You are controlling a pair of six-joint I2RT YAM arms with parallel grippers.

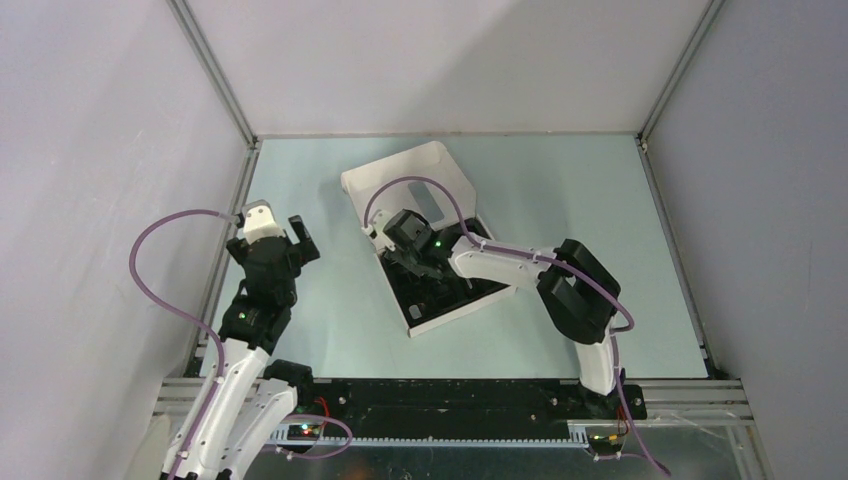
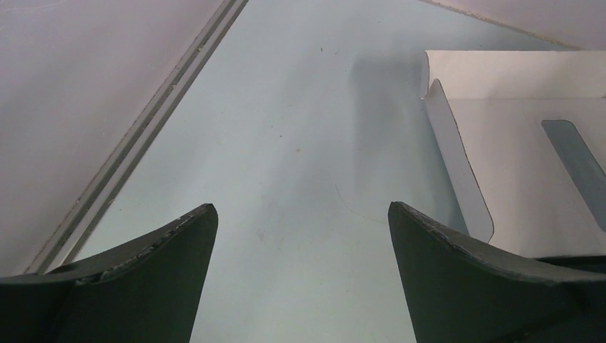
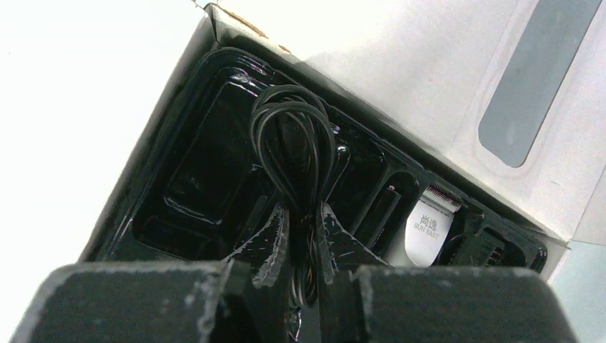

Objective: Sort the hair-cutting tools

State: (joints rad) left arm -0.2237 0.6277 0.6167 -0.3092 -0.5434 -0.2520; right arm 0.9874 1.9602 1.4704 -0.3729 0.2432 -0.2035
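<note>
My right gripper (image 3: 304, 218) is shut on a coiled black cable (image 3: 291, 139) and holds it over the black tray (image 3: 179, 186) inside the white cardboard box (image 1: 405, 170). The slim silver-and-black clipper (image 3: 429, 225) lies in a tray slot to the right of the gripper. A black ribbed attachment (image 3: 482, 246) sits beside it at the tray's right end. In the top view my right gripper (image 1: 412, 262) is over the tray (image 1: 450, 293). My left gripper (image 2: 303, 214) is open and empty above the bare table; in the top view it (image 1: 290, 235) is at the left, well away from the box.
The box's open lid (image 2: 522, 164) with a grey window (image 2: 579, 168) lies to the right of my left gripper. A metal rail (image 2: 143, 136) runs along the table's left edge. Enclosure walls surround the table (image 1: 560, 190).
</note>
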